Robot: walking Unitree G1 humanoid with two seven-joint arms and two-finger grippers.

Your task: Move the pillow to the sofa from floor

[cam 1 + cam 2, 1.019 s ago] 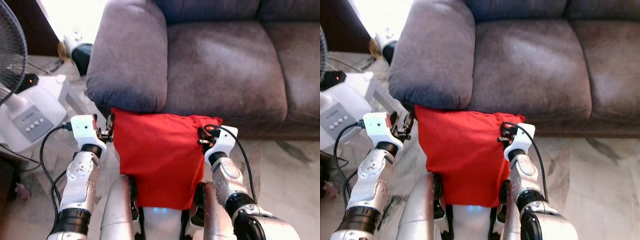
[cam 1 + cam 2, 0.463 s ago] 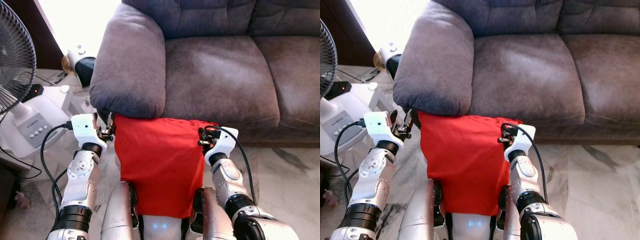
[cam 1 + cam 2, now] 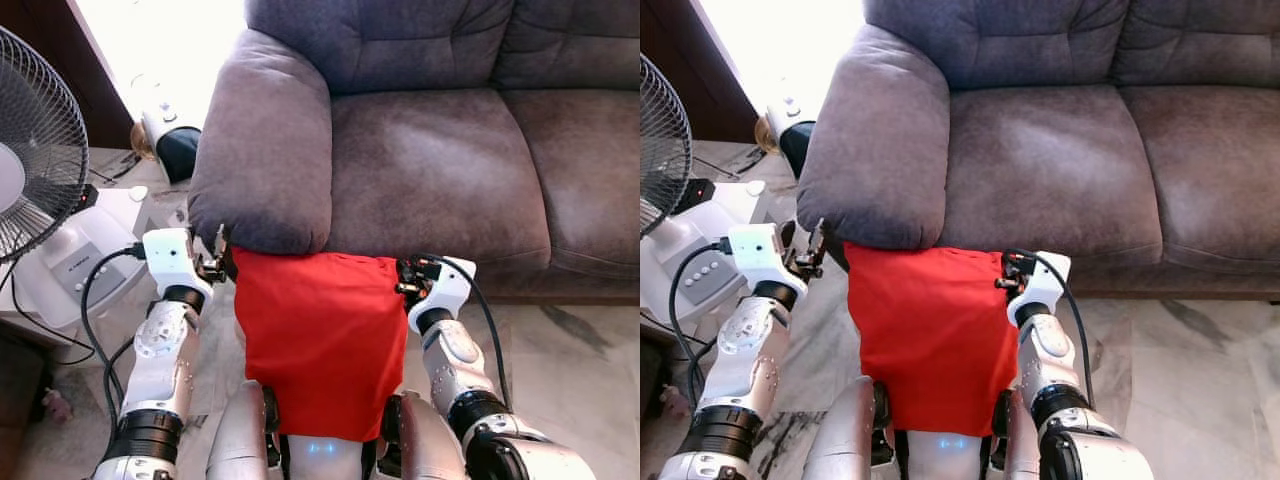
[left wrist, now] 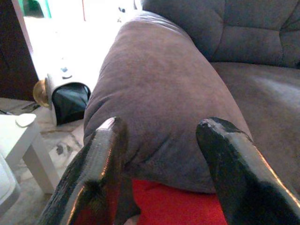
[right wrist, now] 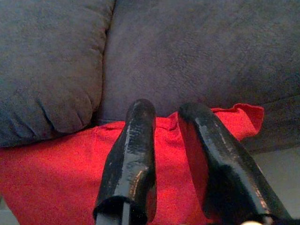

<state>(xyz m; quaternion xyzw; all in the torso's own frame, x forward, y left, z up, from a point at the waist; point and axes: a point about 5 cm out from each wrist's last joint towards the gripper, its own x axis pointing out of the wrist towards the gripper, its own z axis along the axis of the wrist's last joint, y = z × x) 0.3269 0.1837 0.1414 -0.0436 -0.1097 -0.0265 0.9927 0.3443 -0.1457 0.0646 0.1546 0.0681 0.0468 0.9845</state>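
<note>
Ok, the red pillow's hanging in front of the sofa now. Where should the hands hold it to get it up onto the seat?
Hold the red pillow by its two top corners, one hand per side edge: the left hand at the corner under the sofa armrest, the right hand at the other. It hangs as a flat, limp sheet, so holding the top edge probably keeps it spread for lifting onto the seat cushion.

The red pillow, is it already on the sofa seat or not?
Not yet. The red pillow hangs between the left gripper and right gripper, in front of the sofa.
</note>
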